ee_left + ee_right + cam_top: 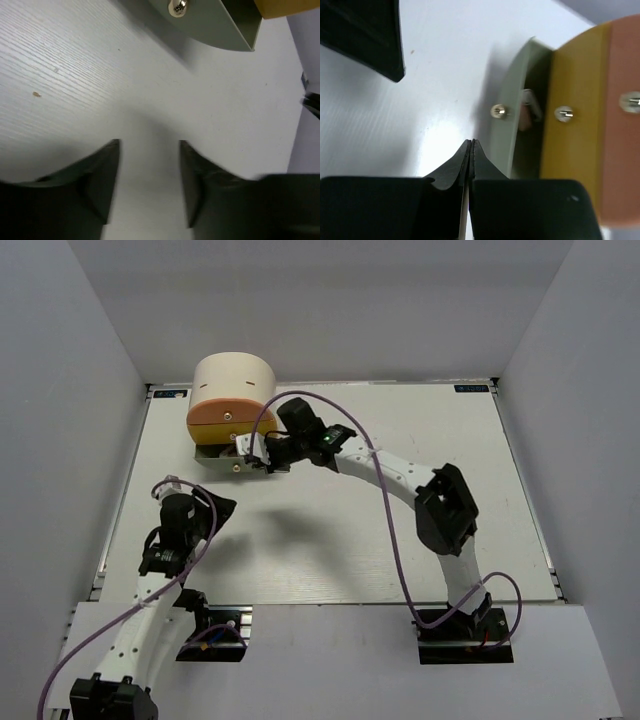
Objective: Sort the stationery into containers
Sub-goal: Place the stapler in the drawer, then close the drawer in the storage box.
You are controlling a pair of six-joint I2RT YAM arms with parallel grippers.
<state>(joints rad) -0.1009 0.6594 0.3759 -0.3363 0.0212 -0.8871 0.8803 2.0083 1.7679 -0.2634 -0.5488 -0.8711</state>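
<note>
Through the top camera you are looking down from above and behind both arm bases, facing the far wall, standing far enough back that the whole table point(470, 460) is fitting in frame. The left wrist camera is riding low and close over the table, looking forward past the left pincer point(149, 145) toward the pale green drawer point(215, 25) at its upper edge. The right wrist camera is sitting much nearer that drawer and is rolled on its side, so you are seeing the drawer unit point(580, 100) running up the right edge beyond the right pincer point(471, 144). All three views are sharing that drawer and the table around it.
</note>
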